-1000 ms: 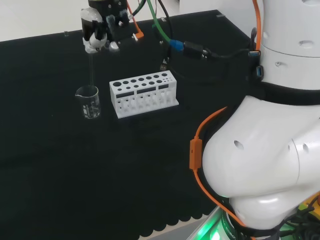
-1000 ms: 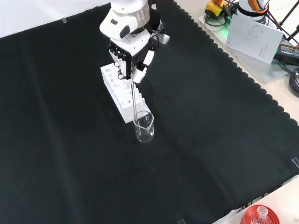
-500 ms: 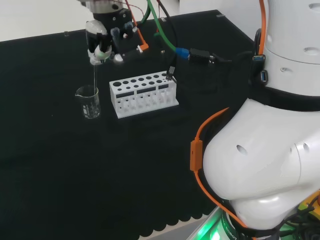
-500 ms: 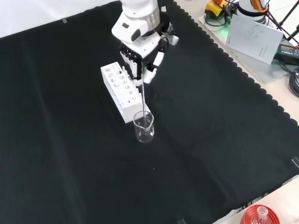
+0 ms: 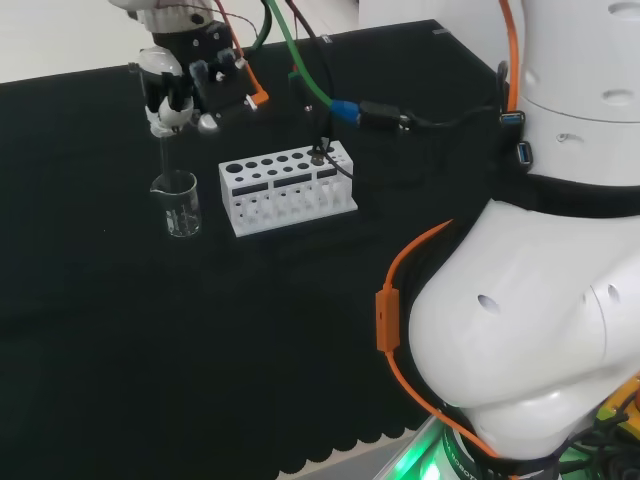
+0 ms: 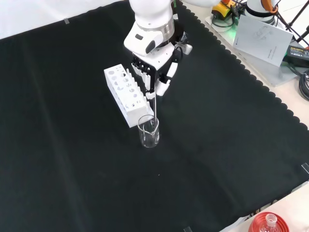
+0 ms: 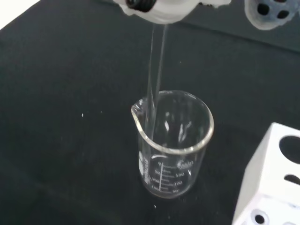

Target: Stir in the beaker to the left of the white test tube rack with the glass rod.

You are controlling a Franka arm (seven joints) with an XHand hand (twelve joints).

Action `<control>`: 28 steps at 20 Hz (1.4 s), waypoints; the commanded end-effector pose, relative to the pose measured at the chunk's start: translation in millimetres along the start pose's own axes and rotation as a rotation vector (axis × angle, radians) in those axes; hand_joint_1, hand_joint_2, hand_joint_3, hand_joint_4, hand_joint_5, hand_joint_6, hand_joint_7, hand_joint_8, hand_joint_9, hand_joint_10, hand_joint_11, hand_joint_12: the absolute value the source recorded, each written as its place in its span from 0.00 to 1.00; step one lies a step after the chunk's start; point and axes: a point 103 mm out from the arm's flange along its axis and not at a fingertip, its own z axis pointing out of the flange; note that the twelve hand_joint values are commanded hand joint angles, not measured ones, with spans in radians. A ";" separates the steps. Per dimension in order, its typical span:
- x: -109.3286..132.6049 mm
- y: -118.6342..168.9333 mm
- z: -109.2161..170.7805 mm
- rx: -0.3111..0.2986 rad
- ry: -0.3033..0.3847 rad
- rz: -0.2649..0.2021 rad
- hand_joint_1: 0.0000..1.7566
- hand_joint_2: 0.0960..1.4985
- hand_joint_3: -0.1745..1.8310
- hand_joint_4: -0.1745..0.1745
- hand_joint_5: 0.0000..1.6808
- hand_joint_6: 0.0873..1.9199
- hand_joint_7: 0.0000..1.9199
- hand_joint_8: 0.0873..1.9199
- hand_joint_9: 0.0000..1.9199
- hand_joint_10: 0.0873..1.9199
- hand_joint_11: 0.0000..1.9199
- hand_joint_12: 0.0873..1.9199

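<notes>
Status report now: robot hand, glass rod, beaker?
Robot hand shut on glass rod. Rod tip inside beaker, near its spout. White test tube rack close beside beaker, nothing in the way.

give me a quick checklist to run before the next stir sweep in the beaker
1. Rod held: ok. The hand has its fingers curled round the top of the glass rod.
2. Rod inside the vessel: ok. In the wrist view the rod passes the rim and runs down into the beaker, close to the wall by the spout.
3. Beaker upright: ok. It stands on the black cloth in the head and front views.
4. Room beside the white test tube rack: ok. The head view shows a gap between rack and beaker.
5. Rod tip off the beaker's bottom: cannot tell.
6. Liquid in the beaker: cannot tell; the glass looks clear.
</notes>
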 end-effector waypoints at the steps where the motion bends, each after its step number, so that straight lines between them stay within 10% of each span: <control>1: 3.4 10.7 -1.1 0.009 -0.010 -0.005 0.76 0.66 0.00 0.00 0.85 0.00 0.85 0.00 0.89 0.10 0.86 0.18; 15: -64.6 -7.4 -12.4 0.003 0.007 0.077 0.76 0.66 0.00 0.00 0.85 0.00 0.85 0.00 0.89 0.10 0.86 0.18; 28: -35.2 -28.5 -29.4 -0.023 -0.007 0.060 0.76 0.66 0.00 0.00 0.85 0.00 0.85 0.00 0.89 0.10 0.86 0.18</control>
